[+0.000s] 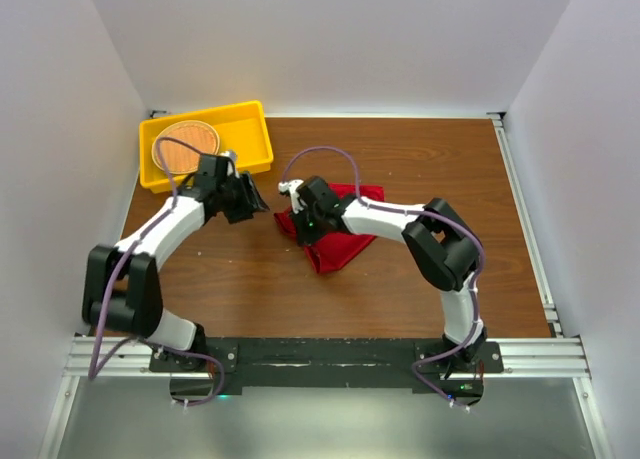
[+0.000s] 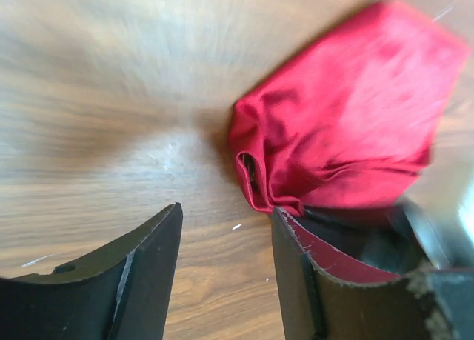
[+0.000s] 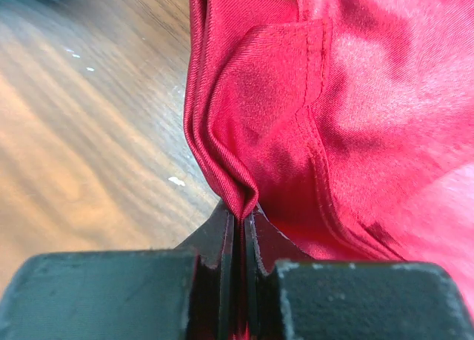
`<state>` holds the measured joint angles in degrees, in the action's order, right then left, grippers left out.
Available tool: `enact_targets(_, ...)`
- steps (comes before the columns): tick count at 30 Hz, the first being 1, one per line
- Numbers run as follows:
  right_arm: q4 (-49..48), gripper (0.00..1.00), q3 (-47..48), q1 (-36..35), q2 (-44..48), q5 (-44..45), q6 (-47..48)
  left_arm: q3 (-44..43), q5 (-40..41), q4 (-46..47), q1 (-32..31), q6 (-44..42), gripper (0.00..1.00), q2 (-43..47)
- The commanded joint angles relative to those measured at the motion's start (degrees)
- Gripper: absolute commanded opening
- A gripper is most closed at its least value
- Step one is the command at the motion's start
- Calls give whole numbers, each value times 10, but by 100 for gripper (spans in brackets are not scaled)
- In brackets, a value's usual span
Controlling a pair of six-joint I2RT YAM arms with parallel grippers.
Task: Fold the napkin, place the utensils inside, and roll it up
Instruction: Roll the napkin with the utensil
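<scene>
Low at napkin (image 3: 370, 95), right pincer (image 3: 238, 225) tight

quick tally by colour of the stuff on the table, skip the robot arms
red: 1 napkin
yellow: 1 bin
orange-brown: 1 mat, lying in the bin
total: 3
</scene>
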<state>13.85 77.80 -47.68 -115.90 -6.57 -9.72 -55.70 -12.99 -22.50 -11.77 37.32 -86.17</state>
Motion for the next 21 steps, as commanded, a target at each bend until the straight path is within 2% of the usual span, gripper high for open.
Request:
enact_targets(1,-16,0,-6,49,-10,-245,-73,16,23,-3,13,-41,56,99)
enact_targets(6,-135,0,-30,100,-36,-403,-220,82,-46,55,12,-23,53,144)
enact_targets(7,-200,0,-45,116,-42,-452,-251,103,-77,68,11,-13,52,145)
enact_targets(9,-282,0,-69,131,-56,-487,-358,121,-102,108,1,-1,50,144)
enact_targets(10,-360,0,-85,145,-64,-506,-396,136,-123,126,-5,10,50,140)
enact_targets(11,-383,0,-92,151,-78,-522,-443,140,-128,152,-18,16,49,136)
enact_targets(13,-495,0,-123,169,-93,-542,-526,145,-142,189,-33,36,47,116)
enact_targets(15,-596,0,-155,188,-111,-549,-573,147,-152,211,-49,61,45,93)
enact_targets(18,-588,0,-172,207,-118,-553,-555,151,-161,271,-62,94,40,57)
enact_targets(20,-546,0,-176,216,-114,-546,-514,154,-172,316,-63,108,36,28)
enact_targets(21,-485,0,-171,220,-109,-542,-451,153,-177,339,-64,120,34,18)
